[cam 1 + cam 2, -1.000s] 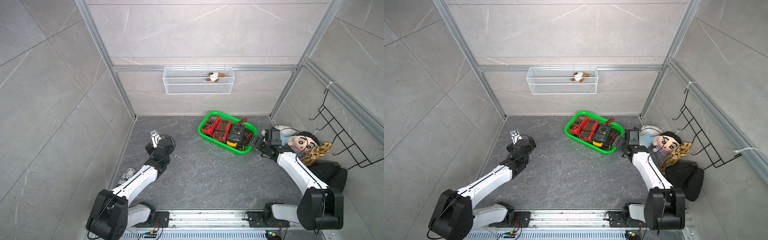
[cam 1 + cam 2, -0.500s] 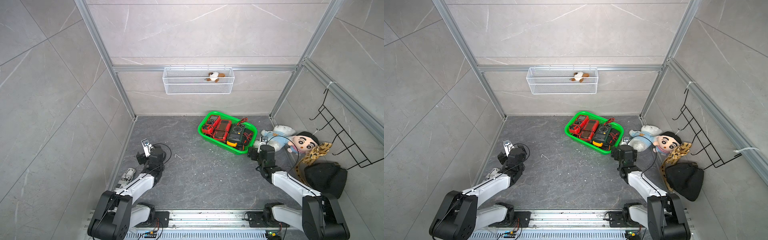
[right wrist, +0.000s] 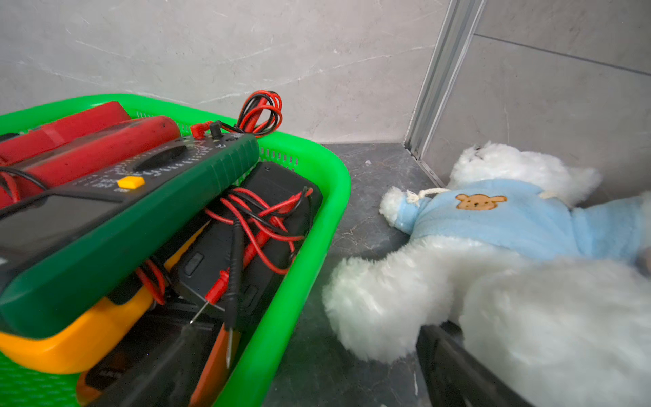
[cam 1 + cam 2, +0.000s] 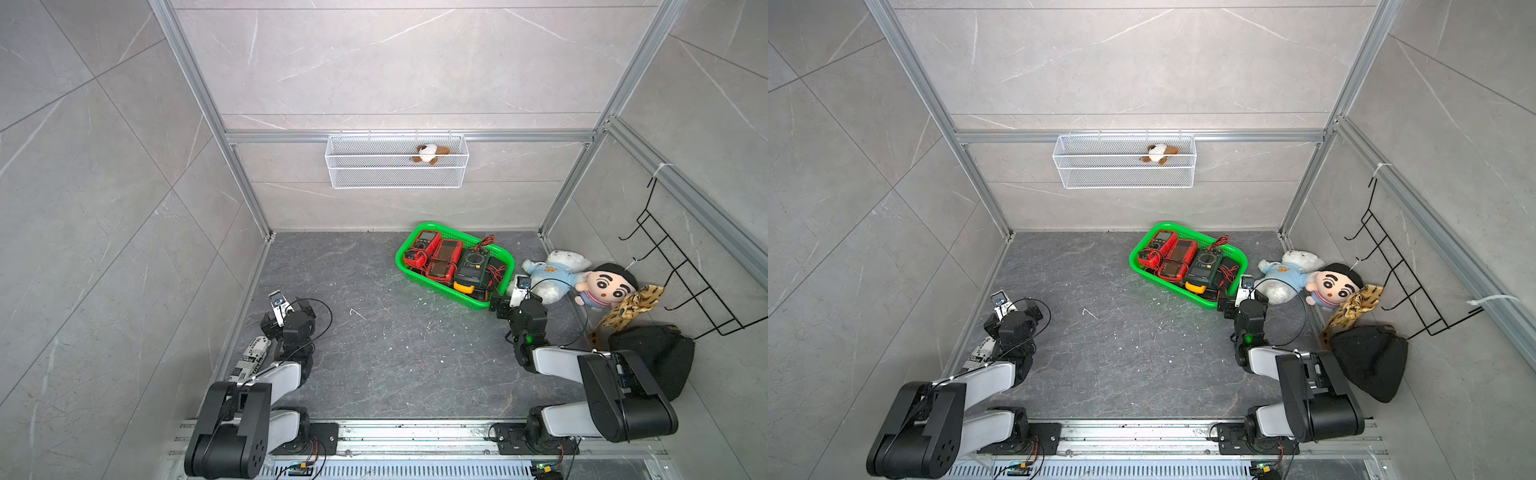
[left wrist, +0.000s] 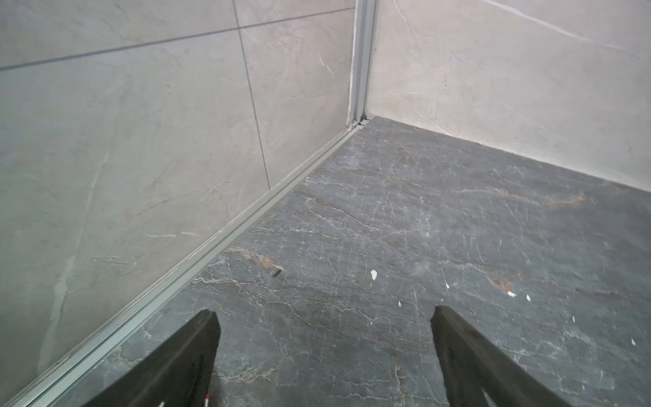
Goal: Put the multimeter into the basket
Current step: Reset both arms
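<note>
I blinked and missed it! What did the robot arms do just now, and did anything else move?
The left gripper drew back and toward the grey tiled left wall; the right gripper turned almost in place, by the right end of the bright green perforated plastic basket. Both are open, holding nothing. The basket, its red and dark green multimeters and the white plush bear stayed put.

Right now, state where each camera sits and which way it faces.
Both top views: high at the front, looking down; left arm and right arm show.
Left wrist: faces bare floor corner; open left gripper shows.
Right wrist: faces basket and white bear; both fingers show.
Shared: basket and bear, with top views.
</note>
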Action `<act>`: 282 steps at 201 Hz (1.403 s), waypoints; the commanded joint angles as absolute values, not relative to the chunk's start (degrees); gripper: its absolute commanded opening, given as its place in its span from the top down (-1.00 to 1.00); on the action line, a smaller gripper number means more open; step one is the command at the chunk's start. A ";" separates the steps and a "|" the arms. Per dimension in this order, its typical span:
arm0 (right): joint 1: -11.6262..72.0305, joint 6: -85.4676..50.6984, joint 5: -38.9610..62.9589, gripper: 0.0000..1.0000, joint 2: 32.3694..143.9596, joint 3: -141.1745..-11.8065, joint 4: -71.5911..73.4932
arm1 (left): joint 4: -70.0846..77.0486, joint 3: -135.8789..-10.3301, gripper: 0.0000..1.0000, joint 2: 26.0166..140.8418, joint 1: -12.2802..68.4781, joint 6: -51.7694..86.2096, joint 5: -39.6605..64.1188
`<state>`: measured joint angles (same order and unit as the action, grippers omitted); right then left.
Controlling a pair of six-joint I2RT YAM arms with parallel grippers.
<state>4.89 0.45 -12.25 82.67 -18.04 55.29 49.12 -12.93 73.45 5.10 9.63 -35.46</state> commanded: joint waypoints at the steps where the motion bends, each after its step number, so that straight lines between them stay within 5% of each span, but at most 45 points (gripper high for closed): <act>1: 3.21 1.57 -8.18 -1.00 87.51 -15.49 61.80 | 60.29 -13.53 -0.96 78.50 4.63 5.36 -31.21; 37: 0.80 0.03 -5.33 -0.99 88.71 -13.22 67.57 | 61.15 -15.71 -0.96 83.34 3.34 4.75 -26.51; 81: -0.60 -1.14 -3.41 -1.00 88.01 -15.59 61.69 | 71.69 -11.74 -0.96 87.03 -2.45 6.82 -14.88; 128: -0.65 -1.73 -5.00 -1.00 87.87 -18.64 55.69 | 67.19 -12.84 -0.96 85.98 -5.88 7.89 -7.01; 180: -0.70 -1.49 -4.93 -1.00 87.89 -18.72 55.58 | 68.34 -12.17 -0.96 85.96 -4.04 8.75 -15.59; 282: -0.66 -1.49 -5.01 -1.00 87.89 -18.72 55.55 | 68.64 -12.00 -0.96 85.84 -4.04 8.85 -15.67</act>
